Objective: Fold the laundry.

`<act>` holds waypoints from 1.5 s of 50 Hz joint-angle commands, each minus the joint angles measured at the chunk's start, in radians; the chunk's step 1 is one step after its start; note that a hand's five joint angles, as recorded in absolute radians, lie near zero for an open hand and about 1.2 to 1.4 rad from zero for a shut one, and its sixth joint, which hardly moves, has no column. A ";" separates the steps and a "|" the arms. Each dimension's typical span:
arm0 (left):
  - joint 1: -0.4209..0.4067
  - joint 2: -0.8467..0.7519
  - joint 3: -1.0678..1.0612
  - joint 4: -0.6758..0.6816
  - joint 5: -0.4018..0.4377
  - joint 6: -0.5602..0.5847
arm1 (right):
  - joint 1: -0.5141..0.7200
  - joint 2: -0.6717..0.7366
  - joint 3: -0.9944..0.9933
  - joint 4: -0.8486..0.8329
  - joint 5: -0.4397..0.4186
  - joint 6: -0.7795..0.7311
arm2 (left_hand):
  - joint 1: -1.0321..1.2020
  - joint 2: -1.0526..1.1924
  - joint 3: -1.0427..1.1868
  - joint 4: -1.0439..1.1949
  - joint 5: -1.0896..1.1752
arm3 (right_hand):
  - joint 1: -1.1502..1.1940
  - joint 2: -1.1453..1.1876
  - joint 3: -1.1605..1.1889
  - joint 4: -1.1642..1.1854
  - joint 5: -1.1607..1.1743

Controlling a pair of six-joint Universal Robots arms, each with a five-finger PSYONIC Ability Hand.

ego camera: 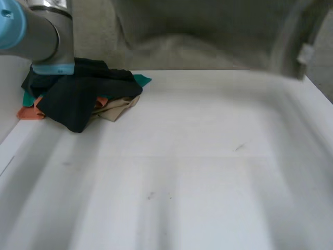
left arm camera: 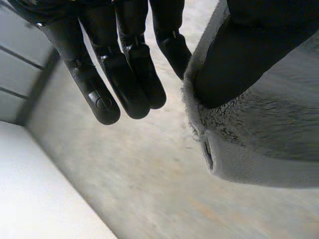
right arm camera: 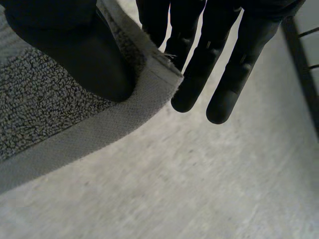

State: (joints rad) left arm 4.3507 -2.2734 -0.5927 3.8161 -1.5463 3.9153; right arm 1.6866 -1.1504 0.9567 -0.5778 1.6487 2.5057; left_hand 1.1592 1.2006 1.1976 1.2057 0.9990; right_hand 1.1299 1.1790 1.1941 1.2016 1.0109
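Left hand (left arm camera: 124, 74) and right hand (right arm camera: 219, 50), I see, each pinch a hemmed corner of the nubby grey towel (right arm camera: 50, 112).

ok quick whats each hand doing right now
left hand: shut, thumb pinching a corner of the grey towel
right hand: shut, thumb pinching another corner of the grey towel

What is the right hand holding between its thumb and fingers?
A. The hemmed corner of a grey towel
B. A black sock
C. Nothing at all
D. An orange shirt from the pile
A: in the right wrist view the right hand pinches the hemmed corner of the grey towel between its thumb and fingers.
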 commanded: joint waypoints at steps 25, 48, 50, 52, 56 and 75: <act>-0.022 0.261 -1.105 -0.113 0.041 -0.021 | 0.012 0.057 0.471 0.464 -0.112 -0.080 | 0.237 0.196 0.199 0.191 0.223 | 0.266 0.217 0.202 0.195 0.211; -0.043 0.612 -1.455 -0.894 -0.008 0.174 | -0.234 -0.264 0.905 0.834 -0.116 -0.561 | 0.237 0.196 0.199 0.191 0.223 | 0.266 0.217 0.202 0.195 0.211; -0.043 0.601 -1.428 -0.882 -0.006 0.174 | -0.231 -0.264 0.902 0.823 -0.118 -0.559 | 0.237 0.196 0.199 0.191 0.223 | 0.266 0.217 0.202 0.195 0.211; -0.045 0.565 -1.380 -0.836 -0.005 0.173 | -0.229 -0.264 0.892 0.816 -0.119 -0.558 | 0.237 0.196 0.199 0.191 0.223 | 0.266 0.217 0.202 0.195 0.211; -0.046 0.491 -1.281 -0.693 -0.003 0.173 | -0.220 -0.246 0.855 0.744 -0.164 -0.541 | 0.237 0.196 0.199 0.191 0.223 | 0.266 0.217 0.202 0.195 0.211; -0.049 -0.136 -0.546 -0.339 -0.021 0.173 | -0.061 0.260 0.354 0.359 -0.116 -0.281 | 0.237 0.196 0.199 0.191 0.223 | 0.266 0.217 0.202 0.195 0.211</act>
State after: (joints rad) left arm 4.3016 -2.2544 -1.3332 3.4830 -1.5594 4.0852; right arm 1.5919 -1.0262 1.4600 -0.1894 1.4950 2.2256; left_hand 1.1592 1.2011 1.1977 1.2057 0.9990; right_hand 1.1299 1.1790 1.1943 1.2018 1.0202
